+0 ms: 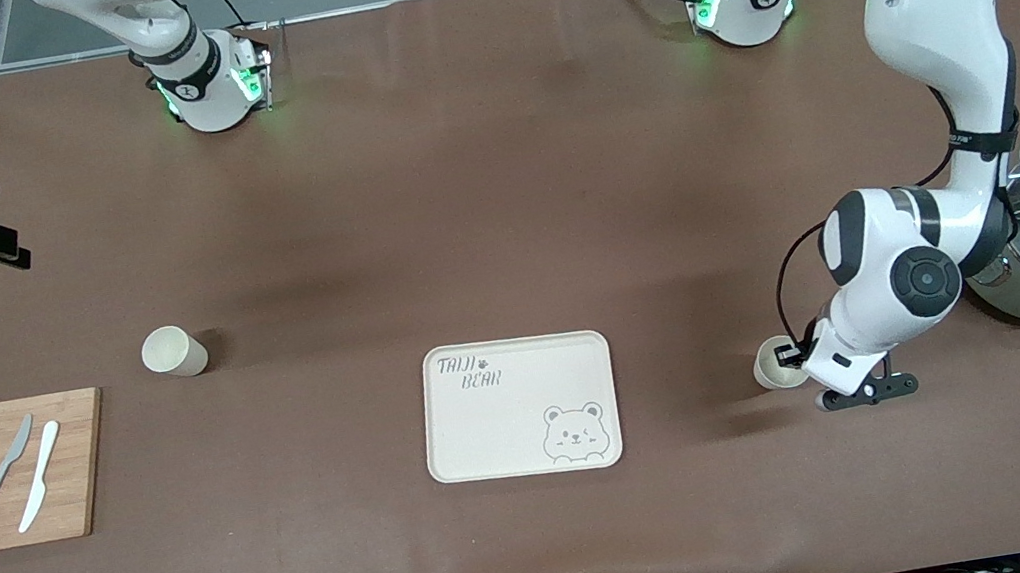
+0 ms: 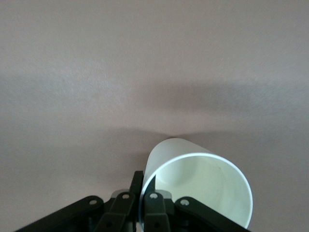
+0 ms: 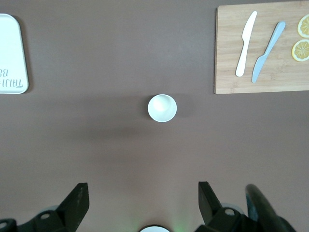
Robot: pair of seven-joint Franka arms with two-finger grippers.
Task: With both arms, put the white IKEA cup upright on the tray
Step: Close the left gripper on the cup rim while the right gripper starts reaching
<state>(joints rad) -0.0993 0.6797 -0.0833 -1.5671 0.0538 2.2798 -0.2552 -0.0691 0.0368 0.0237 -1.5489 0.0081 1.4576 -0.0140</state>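
Tray [image 1: 490, 421] sits on the brown bench [image 1: 494, 178] nearest the front camera, w/ nothing on it. Toward the left arm's end, just beside the tray, left hand [image 1: 791, 354] is clenched on the rim of a white cup [image 1: 773, 366], one finger [image 2: 153, 200] inside the wall. Second white cup [image 1: 173, 352] stands upright toward the right arm's end, farther from the camera than the tray. Right hand [image 3: 142, 203] hangs over it, released, jaws wide, well apart from it.

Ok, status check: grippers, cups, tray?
Left gripper shut on cup rim beside tray. Right gripper open, high over second cup. Tray bare, path clear.
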